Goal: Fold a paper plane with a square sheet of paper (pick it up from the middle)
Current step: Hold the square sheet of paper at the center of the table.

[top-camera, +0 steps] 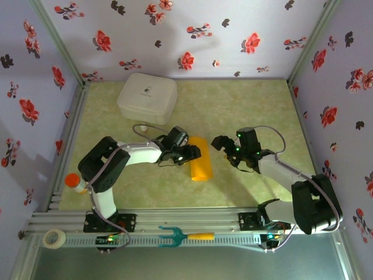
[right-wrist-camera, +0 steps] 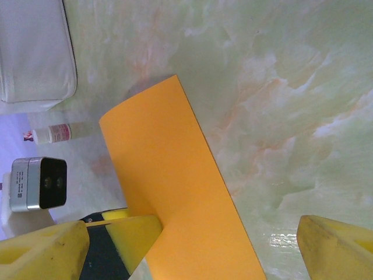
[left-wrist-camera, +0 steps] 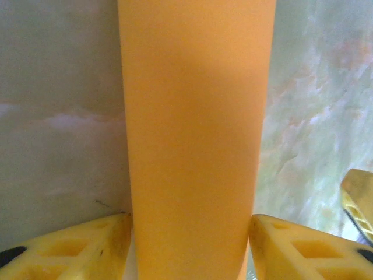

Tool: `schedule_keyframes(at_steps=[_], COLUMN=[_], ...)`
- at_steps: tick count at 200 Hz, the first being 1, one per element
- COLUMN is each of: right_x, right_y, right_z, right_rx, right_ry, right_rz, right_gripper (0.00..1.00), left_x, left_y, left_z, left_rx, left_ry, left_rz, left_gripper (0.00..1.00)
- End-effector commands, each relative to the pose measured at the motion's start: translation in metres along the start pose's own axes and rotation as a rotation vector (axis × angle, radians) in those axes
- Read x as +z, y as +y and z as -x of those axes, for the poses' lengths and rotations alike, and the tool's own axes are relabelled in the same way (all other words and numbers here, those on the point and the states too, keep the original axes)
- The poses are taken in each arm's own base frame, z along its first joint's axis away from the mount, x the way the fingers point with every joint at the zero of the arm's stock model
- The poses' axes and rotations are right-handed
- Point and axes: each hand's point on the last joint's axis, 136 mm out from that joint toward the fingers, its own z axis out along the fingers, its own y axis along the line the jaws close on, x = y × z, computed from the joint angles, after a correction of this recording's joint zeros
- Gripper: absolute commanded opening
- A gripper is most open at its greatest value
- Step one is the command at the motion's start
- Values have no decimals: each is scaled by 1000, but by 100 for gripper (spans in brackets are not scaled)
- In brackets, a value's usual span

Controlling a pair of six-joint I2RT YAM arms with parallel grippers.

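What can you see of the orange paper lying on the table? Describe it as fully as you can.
The orange paper is a smooth, matte sheet that looks folded into a long narrow strip with straight edges. It lies on the green marbled table, one corner seemingly lifted, shadow beneath. The left gripper straddles it, a yellow finger at each long edge; whether they pinch it is unclear.

Lilac wallpaper printed with red and black flowers covers 3 walls, at the top, left and right of the frame. The desk is pale green, marbled and slightly glossy. Grey metal rails cross the lower edge, and a slim metal post marks each back corner.
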Motion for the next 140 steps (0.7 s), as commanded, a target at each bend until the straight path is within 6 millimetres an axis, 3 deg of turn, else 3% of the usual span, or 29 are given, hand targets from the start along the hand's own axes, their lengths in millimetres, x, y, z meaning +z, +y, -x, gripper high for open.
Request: schedule_keyframes(at_steps=[1, 91, 140], right_x=[1, 2, -2], right_y=[3, 6, 10], right_z=[2, 1, -2], right_rx=[8, 4, -9], right_ry=[11, 15, 12], right_rz=[3, 22, 57], right_gripper=[92, 93, 94], left_x=[-15, -30, -26], left_y=[6, 10, 20], left_z=[3, 9, 6], left_rx=[79, 119, 121], left_ry=[-13, -72, -33], left_rz=[91, 116, 135], left_gripper=[59, 57, 57])
